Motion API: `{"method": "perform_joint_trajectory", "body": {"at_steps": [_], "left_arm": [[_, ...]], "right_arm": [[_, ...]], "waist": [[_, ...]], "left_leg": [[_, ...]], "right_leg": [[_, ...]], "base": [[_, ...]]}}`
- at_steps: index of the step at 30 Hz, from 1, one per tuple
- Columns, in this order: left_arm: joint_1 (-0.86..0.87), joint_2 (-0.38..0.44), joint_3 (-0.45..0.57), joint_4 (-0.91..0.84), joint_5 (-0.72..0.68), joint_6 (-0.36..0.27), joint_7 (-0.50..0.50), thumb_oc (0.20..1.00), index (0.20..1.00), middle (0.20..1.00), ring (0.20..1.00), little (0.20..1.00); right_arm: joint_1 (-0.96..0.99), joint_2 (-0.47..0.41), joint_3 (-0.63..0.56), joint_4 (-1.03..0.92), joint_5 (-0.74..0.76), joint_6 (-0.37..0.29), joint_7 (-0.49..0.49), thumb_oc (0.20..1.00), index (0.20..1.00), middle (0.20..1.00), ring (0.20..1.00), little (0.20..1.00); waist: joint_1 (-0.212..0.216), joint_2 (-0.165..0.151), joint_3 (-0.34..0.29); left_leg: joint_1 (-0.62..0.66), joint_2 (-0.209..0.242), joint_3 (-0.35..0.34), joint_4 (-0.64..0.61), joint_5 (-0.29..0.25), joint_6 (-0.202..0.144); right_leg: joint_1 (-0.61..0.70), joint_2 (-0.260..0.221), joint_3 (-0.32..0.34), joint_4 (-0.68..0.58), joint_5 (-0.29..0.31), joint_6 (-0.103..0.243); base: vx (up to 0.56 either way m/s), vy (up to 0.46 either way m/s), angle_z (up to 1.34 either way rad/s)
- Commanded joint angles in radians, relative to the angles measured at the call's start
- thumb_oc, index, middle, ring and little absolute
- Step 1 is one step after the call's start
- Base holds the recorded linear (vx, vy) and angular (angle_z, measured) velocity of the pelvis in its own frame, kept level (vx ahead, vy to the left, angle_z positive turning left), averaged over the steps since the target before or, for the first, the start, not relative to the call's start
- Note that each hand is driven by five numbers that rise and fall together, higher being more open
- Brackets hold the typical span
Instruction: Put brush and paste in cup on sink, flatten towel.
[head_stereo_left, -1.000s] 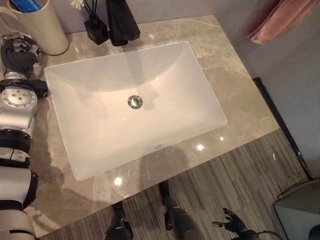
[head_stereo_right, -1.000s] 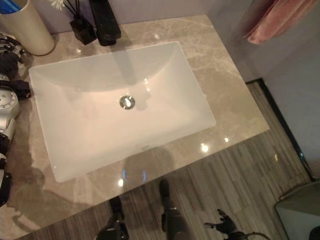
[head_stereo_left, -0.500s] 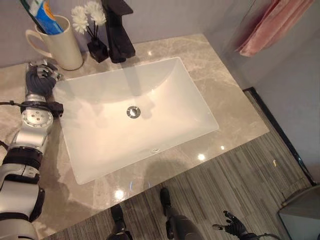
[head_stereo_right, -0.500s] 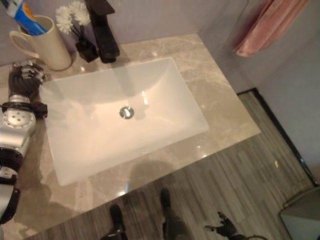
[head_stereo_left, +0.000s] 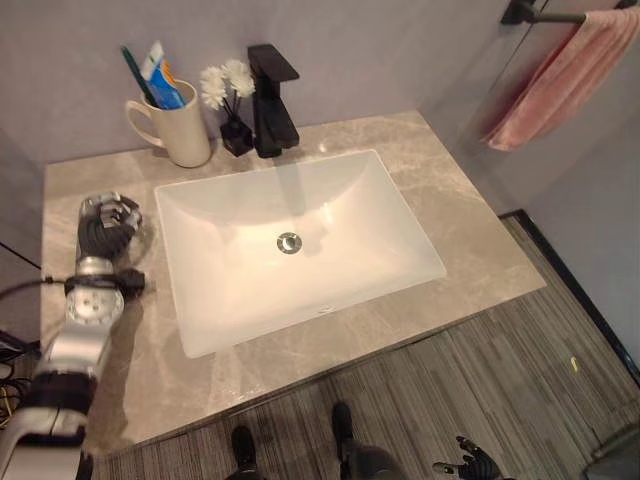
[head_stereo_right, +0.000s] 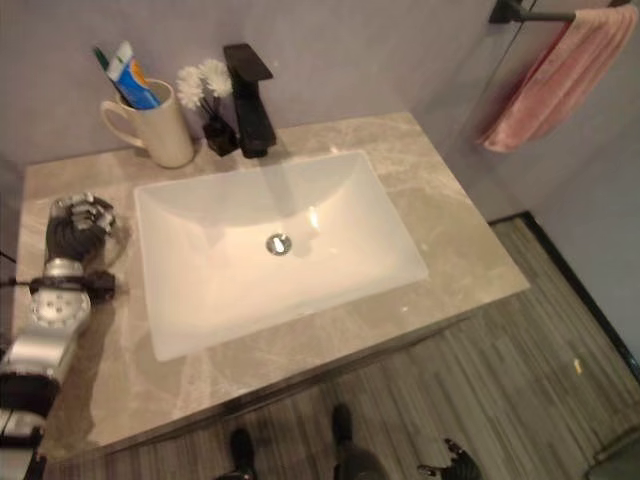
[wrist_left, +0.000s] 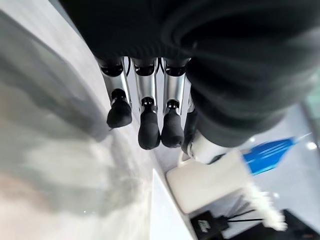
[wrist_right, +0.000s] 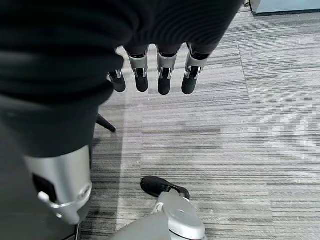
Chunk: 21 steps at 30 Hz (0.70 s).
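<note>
A cream cup (head_stereo_left: 178, 130) stands at the back left of the marble counter (head_stereo_left: 480, 240), beside the white sink (head_stereo_left: 290, 240). A green toothbrush (head_stereo_left: 130, 66) and a blue and white toothpaste tube (head_stereo_left: 160, 84) stick up out of it. A pink towel (head_stereo_left: 555, 85) hangs bunched from a dark bar on the right wall. My left hand (head_stereo_left: 108, 222) rests over the counter left of the sink, fingers (wrist_left: 145, 95) curled shut and holding nothing, a short way in front of the cup (wrist_left: 210, 182). My right hand (wrist_right: 165, 75) hangs low over the floor, open and empty.
A black faucet (head_stereo_left: 272, 100) and a small dark vase of white flowers (head_stereo_left: 230, 105) stand behind the sink, right of the cup. The counter ends at the wall corner on the right; striped grey flooring (head_stereo_left: 520, 380) lies in front of it.
The camera has lifted, so the wall, the cup's contents and the towel bar have come into view. My left hand has drawn back from the cup.
</note>
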Motion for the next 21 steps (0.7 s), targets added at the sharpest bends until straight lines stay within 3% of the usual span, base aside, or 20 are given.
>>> {"method": "perform_joint_trajectory", "body": {"at_steps": [1, 3, 4, 5, 11, 14, 16, 19, 20, 21], "left_arm": [[0.062, -0.073, 0.088, -0.185, 0.047, -0.162, -0.006, 0.200, 0.200, 0.200, 0.200, 0.200], [0.238, -0.172, 0.134, -0.367, -0.096, -0.235, -0.127, 0.200, 0.200, 0.200, 0.200, 0.200], [0.246, -0.174, 0.139, -0.373, -0.099, -0.232, -0.132, 0.200, 0.200, 0.200, 0.200, 0.200], [0.325, -0.218, 0.137, -0.432, -0.196, -0.243, -0.215, 0.200, 0.200, 0.200, 0.200, 0.200], [0.387, -0.192, 0.090, -0.493, -0.257, -0.238, -0.314, 0.200, 0.200, 0.200, 0.200, 0.200], [0.316, -0.186, -0.012, -0.485, -0.290, -0.231, -0.335, 0.200, 0.200, 0.200, 0.200, 0.200], [0.300, -0.182, -0.029, -0.483, -0.282, -0.226, -0.327, 0.200, 0.200, 0.200, 0.200, 0.200], [0.272, -0.146, -0.057, -0.480, -0.215, -0.218, -0.328, 0.200, 0.200, 0.200, 0.200, 0.200], [0.276, -0.145, -0.060, -0.481, -0.218, -0.214, -0.333, 0.200, 0.200, 0.200, 0.200, 0.200], [0.277, -0.146, -0.060, -0.481, -0.219, -0.214, -0.334, 0.200, 0.200, 0.200, 0.200, 0.200]], "right_arm": [[0.014, 0.003, -0.027, 0.011, -0.032, -0.007, -0.012, 1.000, 1.000, 1.000, 1.000, 1.000], [0.029, 0.009, -0.047, 0.024, -0.052, -0.009, -0.012, 1.000, 1.000, 1.000, 1.000, 1.000], [0.032, 0.008, -0.046, 0.023, -0.053, -0.009, -0.012, 1.000, 1.000, 1.000, 1.000, 1.000], [0.046, 0.011, -0.064, 0.015, -0.060, -0.016, -0.012, 1.000, 1.000, 1.000, 1.000, 1.000], [0.090, 0.001, -0.120, -0.075, -0.036, -0.042, -0.014, 1.000, 1.000, 1.000, 1.000, 1.000], [0.097, 0.004, -0.151, -0.162, 0.014, -0.058, -0.035, 1.000, 1.000, 1.000, 1.000, 1.000], [0.088, 0.008, -0.150, -0.170, 0.020, -0.060, -0.043, 1.000, 1.000, 1.000, 1.000, 1.000], [0.108, -0.002, -0.086, -0.225, -0.031, -0.068, -0.025, 1.000, 1.000, 1.000, 1.000, 1.000], [0.110, -0.012, -0.075, -0.214, -0.065, -0.066, -0.030, 1.000, 1.000, 1.000, 1.000, 1.000], [0.110, -0.012, -0.075, -0.214, -0.065, -0.067, -0.030, 1.000, 1.000, 1.000, 1.000, 1.000]], "waist": [[0.005, -0.011, -0.013], [0.020, -0.012, -0.034], [0.019, -0.011, -0.035], [0.025, -0.014, -0.051], [0.017, -0.007, -0.063], [-0.008, 0.009, -0.041], [-0.002, 0.020, -0.027], [0.023, 0.056, -0.007], [0.036, 0.062, -0.009], [0.035, 0.062, -0.008]], "left_leg": [[0.014, -0.027, -0.100, 0.011, -0.046, 0.041], [0.027, -0.045, -0.098, 0.011, -0.056, 0.055], [0.028, -0.046, -0.097, 0.011, -0.057, 0.056], [0.040, -0.060, -0.096, 0.011, -0.066, 0.065], [0.069, -0.104, -0.089, 0.011, -0.080, 0.088], [0.053, -0.125, -0.043, 0.011, -0.074, 0.097], [0.052, -0.116, -0.024, 0.011, -0.067, 0.098], [0.052, -0.086, 0.037, 0.011, -0.050, 0.101], [0.055, -0.080, 0.055, 0.011, -0.049, 0.102], [0.056, -0.081, 0.054, 0.011, -0.049, 0.102]], "right_leg": [[0.062, -0.053, -0.039, 0.054, 0.020, 0.067], [0.074, -0.070, -0.040, 0.053, 0.035, 0.074], [0.076, -0.071, -0.040, 0.052, 0.035, 0.074], [0.086, -0.083, -0.041, 0.051, 0.040, 0.080], [0.100, -0.127, -0.031, 0.063, 0.085, 0.102], [0.037, -0.157, -0.028, 0.056, 0.180, 0.120], [0.021, -0.150, -0.060, 0.077, 0.169, 0.117], [0.052, -0.137, -0.180, 0.221, 0.018, 0.082], [0.068, -0.145, -0.227, 0.258, -0.008, 0.073], [0.068, -0.146, -0.227, 0.260, -0.010, 0.073]], "base": [[-0.02, 0.106, 0.15], [-0.02, 0.147, 0.13], [-0.01, 0.171, 0.09], [-0.01, 0.142, 0.09], [-0.04, 0.135, 0.02], [-0.21, 0.162, -0.23], [-0.19, 0.072, -0.68], [-0.17, 0.074, -0.80], [-0.08, 0.028, -0.61], [-0.06, 0.002, -0.88]]}}
